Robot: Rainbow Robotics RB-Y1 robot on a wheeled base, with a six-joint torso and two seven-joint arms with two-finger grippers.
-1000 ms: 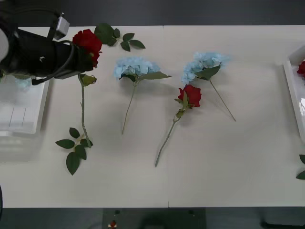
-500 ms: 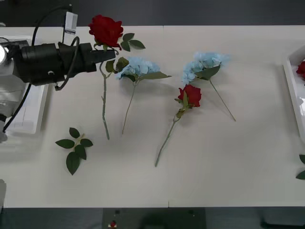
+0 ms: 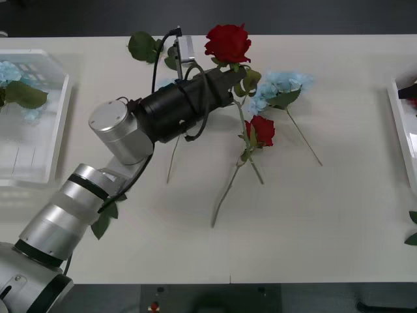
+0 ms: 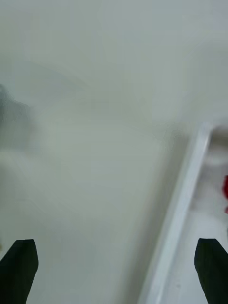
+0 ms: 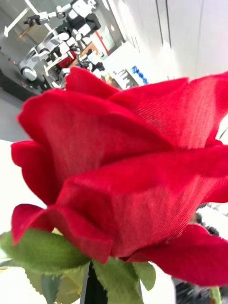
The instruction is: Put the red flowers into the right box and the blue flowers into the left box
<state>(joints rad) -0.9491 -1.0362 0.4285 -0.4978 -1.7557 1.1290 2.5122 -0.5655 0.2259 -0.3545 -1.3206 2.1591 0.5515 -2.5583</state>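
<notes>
The left gripper (image 3: 229,77) is pinched shut on the stem of a red rose (image 3: 227,43), just under the bloom, holding it above the white table (image 3: 326,222); the stem hangs down past a second red rose (image 3: 261,130) lying on the surface right below the fingers. Just beyond that hand, toward the robot's right, a blue flower cluster (image 3: 281,88) lies on the table. Back along the arm, another pale blue cluster is mostly hidden. Far behind the arm, the left box (image 3: 39,166) holds a blue flower (image 3: 9,73). In the left wrist view the rose bloom (image 5: 128,175) sits close, with a room of other robots behind. The right gripper (image 4: 114,266) hangs spread open over bare table beside the rim of the right box (image 4: 183,204).
</notes>
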